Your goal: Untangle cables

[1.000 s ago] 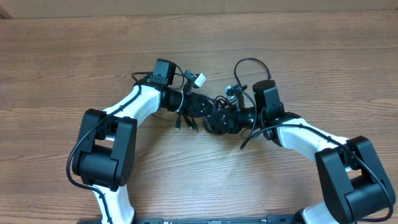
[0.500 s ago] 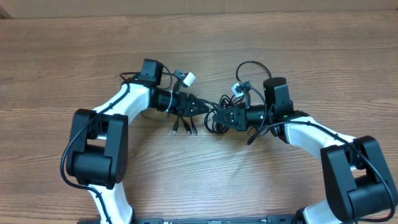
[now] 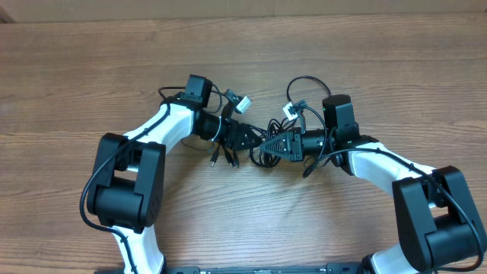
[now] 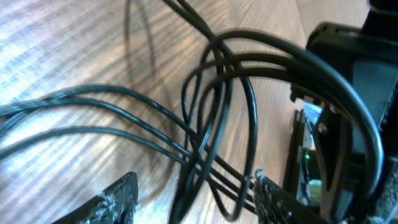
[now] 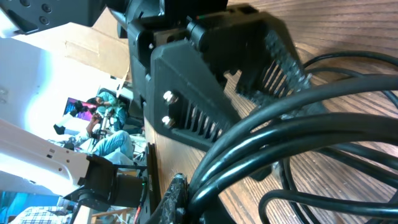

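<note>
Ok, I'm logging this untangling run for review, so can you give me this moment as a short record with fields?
surface: wooden table
cables: black, looped and crossed between the two grippers
plug ends: lying on the table below the left gripper
left gripper: open, strands running between its fingers
right gripper: shut on the cables
untangled: not yet

Cables (image 4: pixel 249 106) showing black throughout; bench (image 3: pixel 91 68) showing mid-brown with streaked wood grain; arms (image 3: pixel 163 125) showing white shells with black joints.
</note>
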Motion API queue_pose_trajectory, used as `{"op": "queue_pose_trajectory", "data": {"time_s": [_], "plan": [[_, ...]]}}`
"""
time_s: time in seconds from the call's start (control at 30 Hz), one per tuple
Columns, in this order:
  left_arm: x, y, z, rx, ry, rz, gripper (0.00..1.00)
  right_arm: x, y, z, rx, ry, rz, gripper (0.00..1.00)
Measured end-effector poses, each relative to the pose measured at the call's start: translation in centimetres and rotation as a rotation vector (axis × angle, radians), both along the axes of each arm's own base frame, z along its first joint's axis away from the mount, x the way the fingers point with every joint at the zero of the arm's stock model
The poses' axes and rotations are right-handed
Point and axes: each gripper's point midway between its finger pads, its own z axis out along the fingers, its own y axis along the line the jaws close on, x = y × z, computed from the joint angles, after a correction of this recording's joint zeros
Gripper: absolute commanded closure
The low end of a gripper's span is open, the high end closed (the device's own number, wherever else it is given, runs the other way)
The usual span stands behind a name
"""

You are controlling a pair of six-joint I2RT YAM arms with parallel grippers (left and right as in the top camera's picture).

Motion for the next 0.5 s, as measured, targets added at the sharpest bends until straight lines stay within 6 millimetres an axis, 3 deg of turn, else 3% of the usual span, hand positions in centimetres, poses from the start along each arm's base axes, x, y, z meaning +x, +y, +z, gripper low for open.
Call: {"op": "queue_pose_trajectory", "data": {"time_s": [0.33,0.5], "plan": [[-0.8,-1.3,-0.1,0.007,-0.011,-0.039,0.42,-0.1,0.0,0.1,0.005,0.000,0.005,0.96],[-1.3,-1.6,-0.2,0.011,-0.001,-0.051,0.50,-0.1,0.0,0.1,0.005,-0.001,0.005,0.96]]}}
